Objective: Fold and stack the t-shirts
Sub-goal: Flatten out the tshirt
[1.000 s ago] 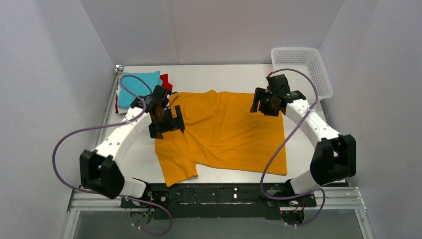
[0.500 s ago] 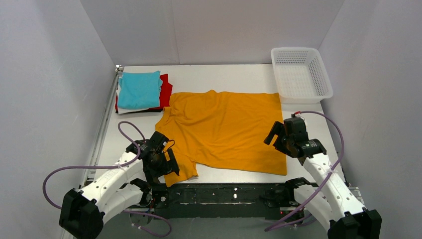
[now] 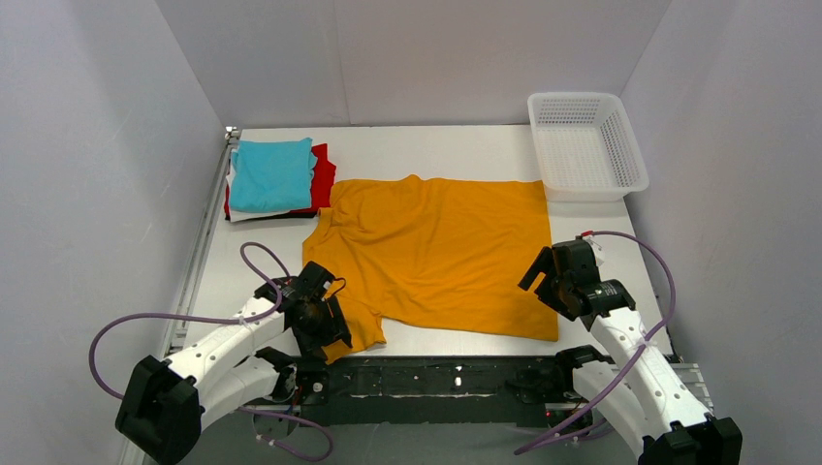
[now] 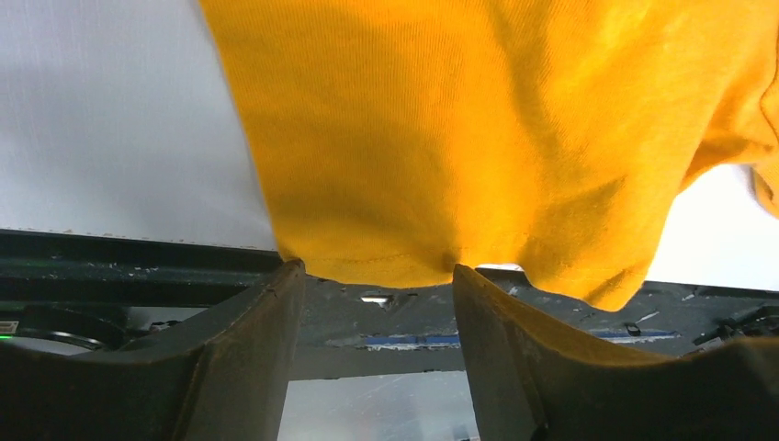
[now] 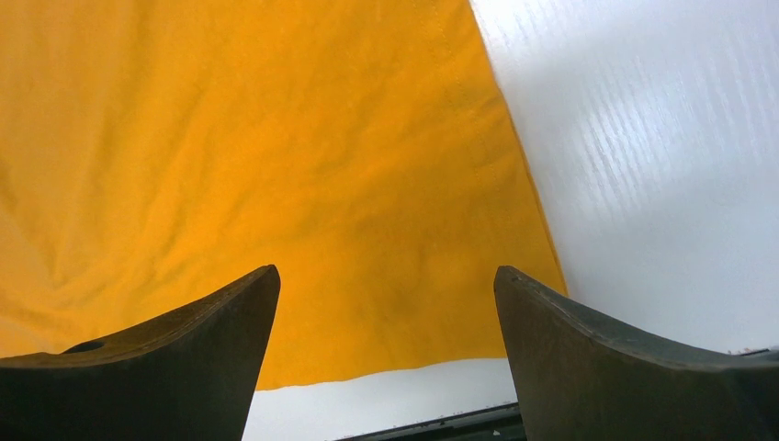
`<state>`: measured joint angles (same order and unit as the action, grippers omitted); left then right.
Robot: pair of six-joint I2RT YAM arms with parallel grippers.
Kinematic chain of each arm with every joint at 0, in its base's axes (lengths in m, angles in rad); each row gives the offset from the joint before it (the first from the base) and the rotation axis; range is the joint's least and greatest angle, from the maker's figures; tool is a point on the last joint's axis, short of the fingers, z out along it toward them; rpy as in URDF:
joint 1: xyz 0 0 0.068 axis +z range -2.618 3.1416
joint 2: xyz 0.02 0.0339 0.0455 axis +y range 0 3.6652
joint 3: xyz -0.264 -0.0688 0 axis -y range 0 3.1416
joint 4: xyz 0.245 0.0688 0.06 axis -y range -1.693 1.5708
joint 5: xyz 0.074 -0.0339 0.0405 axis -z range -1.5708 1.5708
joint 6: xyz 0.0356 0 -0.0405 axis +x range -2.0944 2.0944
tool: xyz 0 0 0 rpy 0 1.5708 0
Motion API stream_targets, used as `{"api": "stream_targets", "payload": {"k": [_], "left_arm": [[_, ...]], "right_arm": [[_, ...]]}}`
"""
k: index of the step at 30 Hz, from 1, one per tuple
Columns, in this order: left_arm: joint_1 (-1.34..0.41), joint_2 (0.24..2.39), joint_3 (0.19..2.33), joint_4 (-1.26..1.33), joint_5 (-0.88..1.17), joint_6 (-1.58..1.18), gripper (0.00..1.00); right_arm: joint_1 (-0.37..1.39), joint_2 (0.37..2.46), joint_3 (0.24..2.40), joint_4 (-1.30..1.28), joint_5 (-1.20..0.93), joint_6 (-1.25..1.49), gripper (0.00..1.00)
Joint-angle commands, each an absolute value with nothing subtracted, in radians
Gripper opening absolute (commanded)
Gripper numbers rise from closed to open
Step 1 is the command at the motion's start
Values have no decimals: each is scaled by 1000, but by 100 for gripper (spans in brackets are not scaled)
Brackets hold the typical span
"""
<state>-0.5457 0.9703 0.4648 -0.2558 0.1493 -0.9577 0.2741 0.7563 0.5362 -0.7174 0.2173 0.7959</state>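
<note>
Top external: mustard-orange t-shirt [image 3: 441,257], one, spread flat on the white table [image 3: 436,145], collar to the left, hem to the right, a few creases by the collar; its near sleeve reaches the table's near edge. Folded stack just beyond the shirt's far-left sleeve: turquoise t-shirt [image 3: 273,172] on top, red t-shirt [image 3: 323,179] showing beneath on the side nearest the mustard shirt, white t-shirt [image 3: 236,194] showing on the side away from it. White mesh basket [image 3: 582,97], just beyond the shirt's far-right corner, touching it. Left gripper [image 3: 325,325] at the shirt's near sleeve; right gripper [image 3: 548,281] at the shirt's near-right corner.

Left wrist: fingers [image 4: 266,312] stand partly apart, tips on either side of the sleeve's stitched edge; the cloth lies between them unpinched; dark rail [image 4: 138,266] of the table's front runs under that edge.

Right wrist: fingers [image 5: 220,322] spread wide, nothing held; they hang over the shirt's corner, both tips over the cloth, the right one just inside the shirt's hem edge.
</note>
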Motion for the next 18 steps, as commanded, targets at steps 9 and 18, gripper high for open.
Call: {"api": "stream_targets", "payload": {"k": [9, 18], "left_arm": [[-555, 1047, 427, -334, 89, -935, 62], [-560, 1045, 474, -280, 112, -930, 6]], "right_arm": [[221, 794, 638, -803, 183, 806, 95], [137, 787, 667, -945, 100, 805, 94]]}}
